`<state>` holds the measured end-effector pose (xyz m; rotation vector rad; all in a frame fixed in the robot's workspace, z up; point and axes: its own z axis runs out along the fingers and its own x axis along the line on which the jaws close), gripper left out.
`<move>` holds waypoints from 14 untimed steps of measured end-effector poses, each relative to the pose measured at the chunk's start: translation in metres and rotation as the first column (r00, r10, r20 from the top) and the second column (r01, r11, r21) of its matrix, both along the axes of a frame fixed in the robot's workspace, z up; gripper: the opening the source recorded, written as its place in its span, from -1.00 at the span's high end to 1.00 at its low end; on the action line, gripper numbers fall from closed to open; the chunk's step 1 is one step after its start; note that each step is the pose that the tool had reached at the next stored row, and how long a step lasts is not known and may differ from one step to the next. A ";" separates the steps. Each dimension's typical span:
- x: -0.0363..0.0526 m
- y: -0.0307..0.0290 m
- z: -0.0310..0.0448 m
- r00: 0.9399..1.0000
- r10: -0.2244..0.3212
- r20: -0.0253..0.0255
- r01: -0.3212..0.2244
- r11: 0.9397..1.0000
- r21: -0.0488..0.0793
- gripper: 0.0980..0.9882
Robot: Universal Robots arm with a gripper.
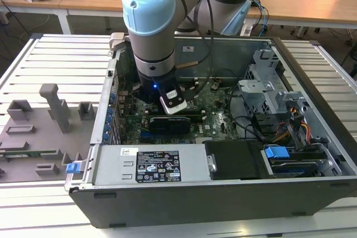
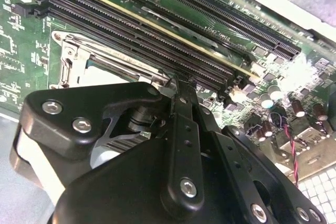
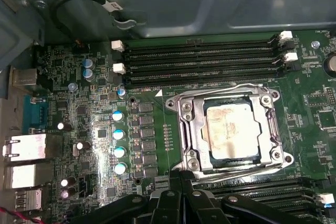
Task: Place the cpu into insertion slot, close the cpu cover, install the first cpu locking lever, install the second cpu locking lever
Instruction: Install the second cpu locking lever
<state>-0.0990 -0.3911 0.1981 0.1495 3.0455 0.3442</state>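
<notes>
- Open computer case [image 1: 312, 82] lying on a slatted bench, green motherboard [image 3: 79, 108] exposed inside.
- Single robot arm [image 1: 153, 20] reaching straight down into the case, wrist over the board, toward the exterior view's left of the grey drive cage [image 1: 268, 87].
- Cpu [image 3: 231, 129] seated flat in the insertion slot [image 3: 185, 104], pale metal face upward, square with the socket.
- Cpu cover [image 3: 191, 129] lying down flat over the chip, grey frame all round it, chip visible through the window; so 2 of the 4 steps look done.
- Thin wire lever [image 3: 220, 92] running along the far edge of the frame; latched or merely resting, impossible to tell.
- Gripper [image 3: 181, 177] low over the board, just beside 1 corner of the socket, between it and a bank of long black memory slots [image 3: 252, 187].
- In the second wrist view, black fingers [image 2: 184, 129] drawn together to a narrow tip [image 2: 176, 85] at the edge of the metal frame [image 2: 68, 59]; no gap visible between them.
- Unclear whether a lever wire sits pinched at that tip or merely lies against it.
- Judged step in hand: a locking lever, probably the 1st.
- Judged need: a steady press down and sideways to tuck the wire under its hook, without scraping nearby slots or small board parts.
</notes>
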 end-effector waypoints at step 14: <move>0.0003 0.0014 -0.0012 1.000 0.000 -0.006 0.000 1.000 -0.007 0.98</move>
